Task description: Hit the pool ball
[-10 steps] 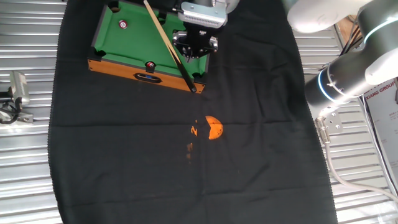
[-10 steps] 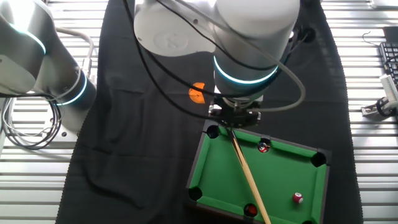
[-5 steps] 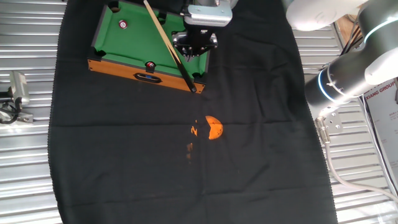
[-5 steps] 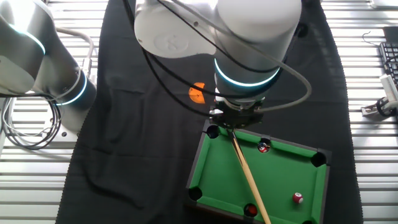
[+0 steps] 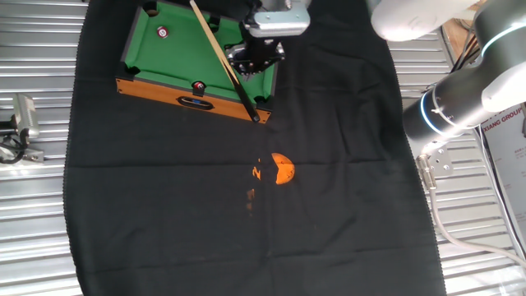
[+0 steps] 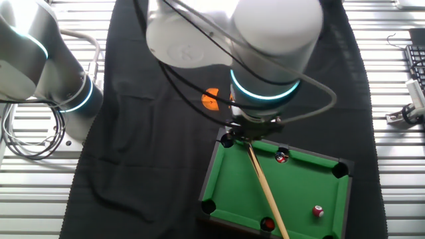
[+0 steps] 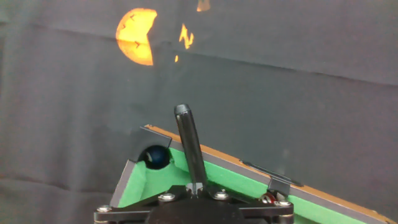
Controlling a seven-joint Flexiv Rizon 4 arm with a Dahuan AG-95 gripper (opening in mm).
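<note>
The green toy pool table (image 5: 144,49) lies at the far left of the black cloth. It also shows in the other fixed view (image 6: 232,199). The pool ball (image 5: 163,33), bright red with a white spot, rests near the table's far left corner, and shows again in the other fixed view (image 6: 318,211). My gripper (image 5: 249,72) hangs over the table's near right corner. It is shut on the wooden cue stick (image 5: 215,45) near its dark butt (image 7: 188,144), which pokes out past the fingers. The cue lies diagonally across the felt (image 6: 265,189). The pool ball is out of the hand view.
A darker red ball (image 5: 198,85) sits by the near rail and shows in the other views (image 6: 281,157) (image 7: 267,199). A blue ball (image 7: 155,155) sits in the corner pocket. An orange light patch (image 5: 281,169) lies on the cloth. Metal clutter (image 5: 20,119) is at left.
My gripper has shifted slightly toward the far side of the table. The cue and the balls show no clear movement.
</note>
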